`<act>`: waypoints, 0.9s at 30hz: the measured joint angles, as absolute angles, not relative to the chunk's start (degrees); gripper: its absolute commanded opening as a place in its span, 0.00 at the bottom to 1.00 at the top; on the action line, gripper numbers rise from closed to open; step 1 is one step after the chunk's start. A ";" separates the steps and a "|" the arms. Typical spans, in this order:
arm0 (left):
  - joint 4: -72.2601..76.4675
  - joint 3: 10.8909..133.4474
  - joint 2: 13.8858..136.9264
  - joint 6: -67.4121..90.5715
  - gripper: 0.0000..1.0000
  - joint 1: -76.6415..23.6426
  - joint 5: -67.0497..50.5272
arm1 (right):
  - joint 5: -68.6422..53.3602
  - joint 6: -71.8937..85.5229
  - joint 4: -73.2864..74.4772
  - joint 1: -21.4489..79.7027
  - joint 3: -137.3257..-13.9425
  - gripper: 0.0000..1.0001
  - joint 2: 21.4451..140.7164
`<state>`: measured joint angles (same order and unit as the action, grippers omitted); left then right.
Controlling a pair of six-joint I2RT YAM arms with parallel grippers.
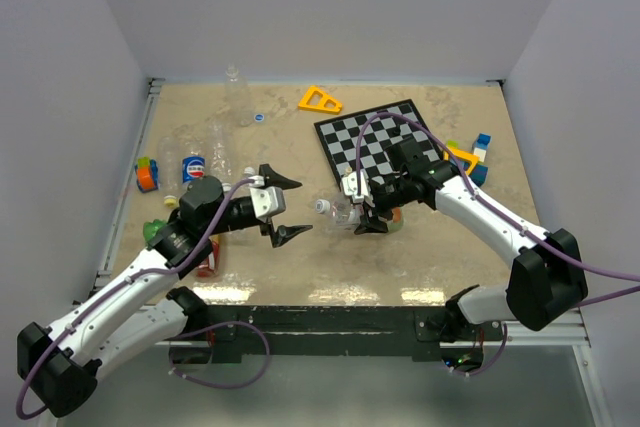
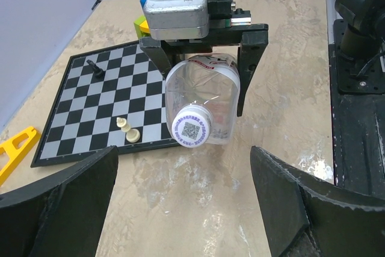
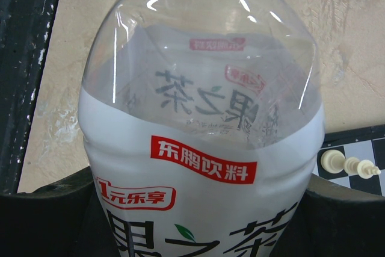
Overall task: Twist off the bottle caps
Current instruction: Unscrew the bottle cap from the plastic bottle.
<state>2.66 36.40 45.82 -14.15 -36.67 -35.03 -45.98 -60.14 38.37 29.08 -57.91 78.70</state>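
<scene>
While the bottle (image 2: 201, 88) is tilted cap end up in the right gripper (image 1: 365, 209), whose jaws are closed about halfway across its labelled body, its white cap (image 2: 191, 129) is on and points at the left gripper (image 1: 296, 207).

Item, left gripper: fingers spread wide, holding nothing, clear of the cap and roughly in line with it.

Item, location: bottle low over the table (image 1: 300, 267), just beside the near edge of the chessboard (image 2: 90, 106). Whether it touches the surface cannot be told. One pale chess piece stands close by on the board, a dark one farther off.

Risks, as judged:
- Off-centre approach: one finger meets the cap first and shoves the bottle askew in its hold.
- Thin plastic wall: the body may turn with the cap if the right hold is light, or buckle if it is hard.
- Cap freed but poorly pinched: it may drop and roll under the arms or onto the board.
- Wide swing of either arm: the chess pieces could be knocked over.
</scene>
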 measured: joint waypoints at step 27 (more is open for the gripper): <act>2.44 41.06 56.95 -17.39 0.64 -36.67 -41.36 | -45.98 -60.36 38.61 29.08 -57.91 0.09 78.70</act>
